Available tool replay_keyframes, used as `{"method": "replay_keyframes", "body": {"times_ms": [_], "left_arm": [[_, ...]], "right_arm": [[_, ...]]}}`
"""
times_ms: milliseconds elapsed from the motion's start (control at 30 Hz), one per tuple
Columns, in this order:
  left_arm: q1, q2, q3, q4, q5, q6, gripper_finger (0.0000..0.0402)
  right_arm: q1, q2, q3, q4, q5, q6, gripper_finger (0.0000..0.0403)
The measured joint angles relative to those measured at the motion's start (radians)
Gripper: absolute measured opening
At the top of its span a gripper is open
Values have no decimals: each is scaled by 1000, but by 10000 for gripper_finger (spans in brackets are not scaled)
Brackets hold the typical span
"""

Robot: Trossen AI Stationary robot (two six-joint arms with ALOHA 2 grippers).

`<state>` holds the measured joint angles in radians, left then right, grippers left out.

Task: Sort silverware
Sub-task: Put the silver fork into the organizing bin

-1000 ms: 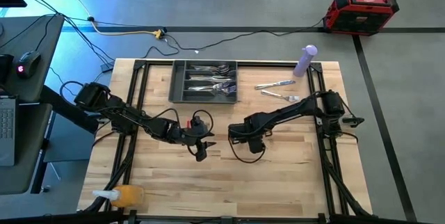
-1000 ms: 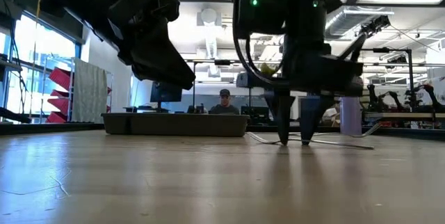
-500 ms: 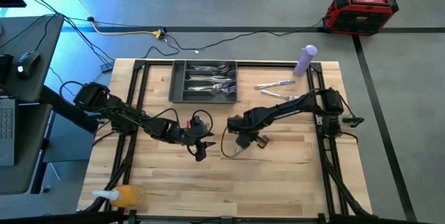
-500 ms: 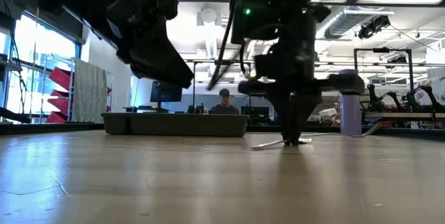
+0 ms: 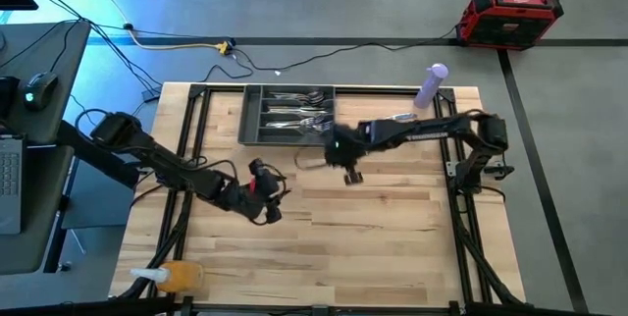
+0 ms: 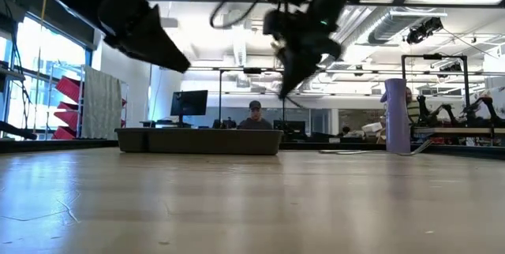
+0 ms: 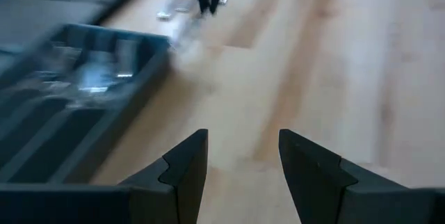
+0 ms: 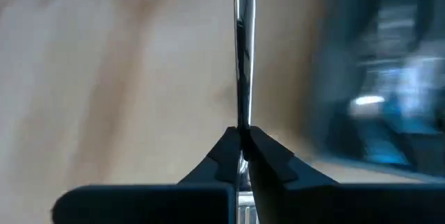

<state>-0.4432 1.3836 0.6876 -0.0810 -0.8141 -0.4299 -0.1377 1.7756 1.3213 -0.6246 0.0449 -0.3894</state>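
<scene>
right gripper (image 8: 241,144): fingers pinched tight on a thin piece of silverware (image 8: 243,50), which stuck straight out ahead of them; too blurred to tell whether fork, knife or spoon.
right gripper's place: raised off the table (image 5: 392,208), just beside the tray (image 5: 253,120) at its near right corner in the high view; the low view showed it well above the wood.
held piece from above: a slim pale streak (image 5: 312,159) reaching out from the gripper toward the left arm's side.
left gripper (image 7: 242,165): fingers spread apart with nothing between them, bare wood showing in the gap.
left gripper's place: over the table's left half, nearer the front edge than the tray, well apart from the right gripper.
tray contents: several shiny pieces (image 5: 299,115) lay in the compartments.
loose pieces: more silverware (image 5: 400,117) lay on the table to the tray's right, near a purple bottle (image 5: 431,85).
background: a person (image 6: 254,116) sat beyond the table in the low view.
</scene>
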Motion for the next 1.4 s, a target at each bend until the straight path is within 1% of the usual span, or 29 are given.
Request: {"method": "replay_keyframes", "body": {"times_ms": [100, 167, 200, 300, 367, 467, 567, 667, 767, 867, 933, 967, 1033, 1067, 1133, 1233, 1300, 1400], "left_arm": [[-32, -13, 0, -45, -155, -29, 158], [-40, -14, 0, -50, -213, -26, 158], [-42, -14, 0, -53, -225, -17, 158], [-36, -15, 0, -52, -227, -13, 158], [-34, -15, 0, -53, -223, -14, 158], [-33, -15, 0, -57, -219, -14, 158], [-38, -15, 0, -57, -215, -14, 158], [-39, -15, 0, -57, -193, -14, 158], [-42, -14, 0, -58, -172, -25, 158], [-43, -14, 0, -67, -159, -46, 158], [-45, -14, 0, -69, -153, -66, 158], [-47, -14, 0, -76, -150, -76, 158], [-54, -14, 0, -86, -146, -92, 158], [-58, -14, 0, -90, -146, -97, 158], [-71, -14, 0, -92, -147, -114, 158], [-88, -9, 0, -91, -171, -134, 158], [-101, -5, 0, -104, -184, -142, 158], [-113, 7, 0, -112, -195, -146, 158]], "right_arm": [[-52, 25, 84, 63, 29, 3, 0], [-85, 73, 164, 101, 31, -30, 0], [-102, 105, 209, 101, 29, -40, 0], [-144, 239, 355, 33, 7, -43, 0], [-166, 336, 456, -38, -18, -31, 0], [-192, 468, 607, -143, -24, -34, 0], [-211, 575, 734, -222, -24, -36, 0], [-225, 656, 825, -265, -27, -37, 1], [-231, 692, 889, -269, -28, -45, 17], [-229, 694, 927, -269, -5, -55, 56], [-229, 692, 962, -307, 23, -52, 85], [-229, 692, 990, -343, 13, -55, 98], [-229, 681, 1036, -410, -55, -57, 119], [-229, 643, 1005, -408, -92, -56, 126], [-229, 566, 941, -463, -153, -65, 131], [-219, 430, 806, -553, -169, -79, 126], [-218, 313, 668, -566, -198, -81, 117], [-254, 102, 395, -508, -309, -18, 102]]}}
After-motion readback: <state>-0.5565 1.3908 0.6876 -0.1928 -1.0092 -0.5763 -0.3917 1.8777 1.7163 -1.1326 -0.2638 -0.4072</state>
